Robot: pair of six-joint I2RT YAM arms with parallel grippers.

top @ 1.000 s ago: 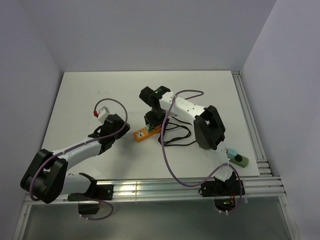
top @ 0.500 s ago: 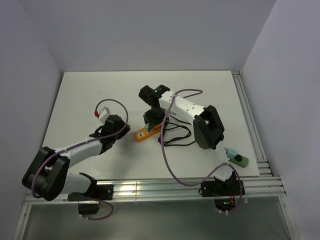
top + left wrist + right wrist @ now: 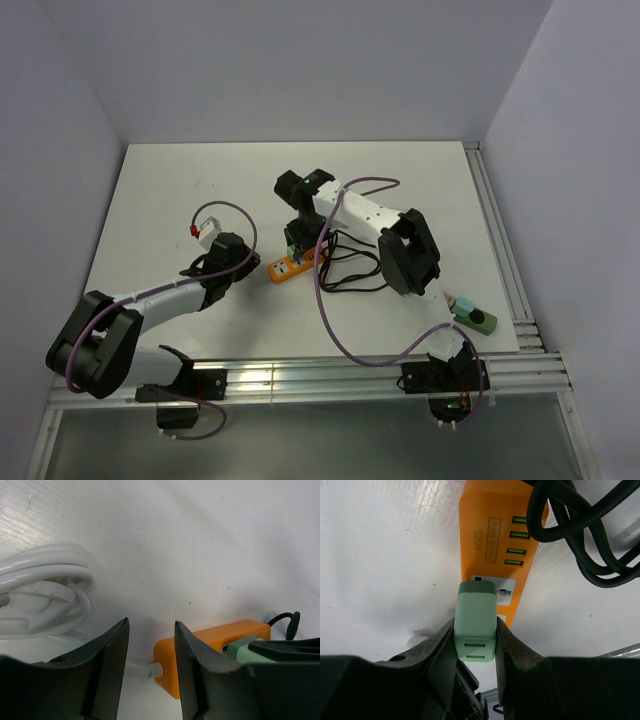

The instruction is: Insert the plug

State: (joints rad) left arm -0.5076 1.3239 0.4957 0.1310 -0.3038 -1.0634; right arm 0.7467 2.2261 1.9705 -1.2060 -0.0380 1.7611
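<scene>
The orange power strip (image 3: 284,267) lies mid-table; it also shows in the left wrist view (image 3: 210,639) and the right wrist view (image 3: 485,535). My right gripper (image 3: 298,242) (image 3: 475,641) is shut on a pale green plug (image 3: 475,625). The plug's dark front end is at the strip's white socket face (image 3: 505,591); its prongs are hidden. My left gripper (image 3: 250,264) (image 3: 150,626) is open, its jaws on either side of the strip's white cord (image 3: 142,670), just short of the strip's end. The plug also shows in the left wrist view (image 3: 245,652).
A black cable coil (image 3: 352,270) (image 3: 570,535) lies right of the strip. A coiled white cord (image 3: 45,595) lies left of the strip. A green object (image 3: 476,318) sits near the right rails (image 3: 500,250).
My right gripper has shifted slightly left with the plug. The strip has stayed in place. The left arm has barely moved.
</scene>
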